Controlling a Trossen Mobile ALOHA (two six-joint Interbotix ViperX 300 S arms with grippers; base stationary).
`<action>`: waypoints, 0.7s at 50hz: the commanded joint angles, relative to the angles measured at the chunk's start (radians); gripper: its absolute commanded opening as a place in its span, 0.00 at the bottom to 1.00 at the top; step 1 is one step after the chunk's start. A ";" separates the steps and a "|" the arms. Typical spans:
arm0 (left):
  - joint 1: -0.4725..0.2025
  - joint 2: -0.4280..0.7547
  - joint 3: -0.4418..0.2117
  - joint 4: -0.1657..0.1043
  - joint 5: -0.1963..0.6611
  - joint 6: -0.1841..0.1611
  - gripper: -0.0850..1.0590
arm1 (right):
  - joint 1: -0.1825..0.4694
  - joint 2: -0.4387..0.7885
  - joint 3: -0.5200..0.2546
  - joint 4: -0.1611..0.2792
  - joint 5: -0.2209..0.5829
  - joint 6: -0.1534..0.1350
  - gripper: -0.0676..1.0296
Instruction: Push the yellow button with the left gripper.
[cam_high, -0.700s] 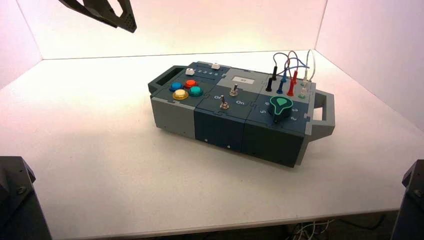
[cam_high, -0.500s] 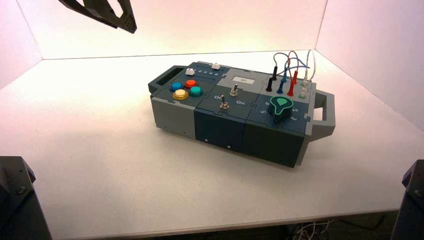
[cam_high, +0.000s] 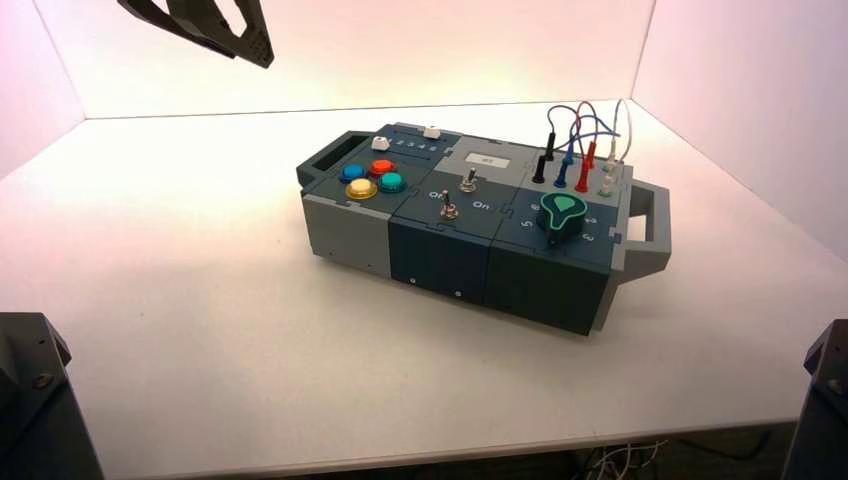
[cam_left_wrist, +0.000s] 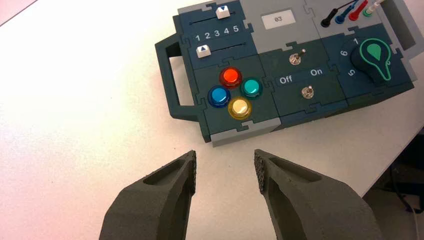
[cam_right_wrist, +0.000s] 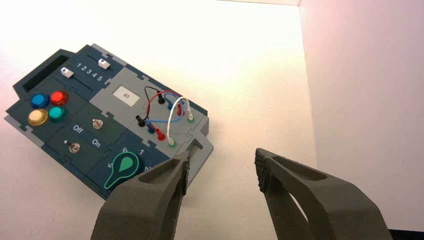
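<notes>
1. The box sits on a pale table, turned slightly, with a grey handle at its right end and a dark-topped handle at its left end.
2. The yellow button, round with an amber ring and pale cream centre, is on the box's top, close to its front-left corner.
3. The left gripper is raised in the air off the box's left end, in the high view's upper left. Its claw is released, with two dark fingers spread wide apart, grasping nothing and well apart from the yellow button.
4. The right gripper is outside the high view; its own wrist view shows it over the box's right-hand side, also released and holding nothing.
5. Clustered with the yellow button on the box's left section are a blue button, an orange-red button and a teal button.
6. Behind them on the box are two white sliders: the nearer slider is by the 1, the farther slider toward the 5 end.
7. The box's middle carries two metal toggle switches in front and a display reading 03 behind.
8. On the box's right section, a green-topped knob is in front, with black, blue, red and white wires looping up behind.
</notes>
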 joint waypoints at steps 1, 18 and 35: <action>-0.005 -0.003 -0.021 0.003 -0.006 0.000 0.61 | 0.002 0.028 -0.080 0.034 0.040 0.005 0.68; -0.005 0.018 -0.025 0.002 -0.003 -0.002 0.61 | 0.006 0.190 -0.170 0.176 0.268 -0.034 0.66; -0.005 0.014 -0.028 0.003 0.000 -0.002 0.61 | 0.008 0.210 -0.087 0.250 0.264 -0.034 0.47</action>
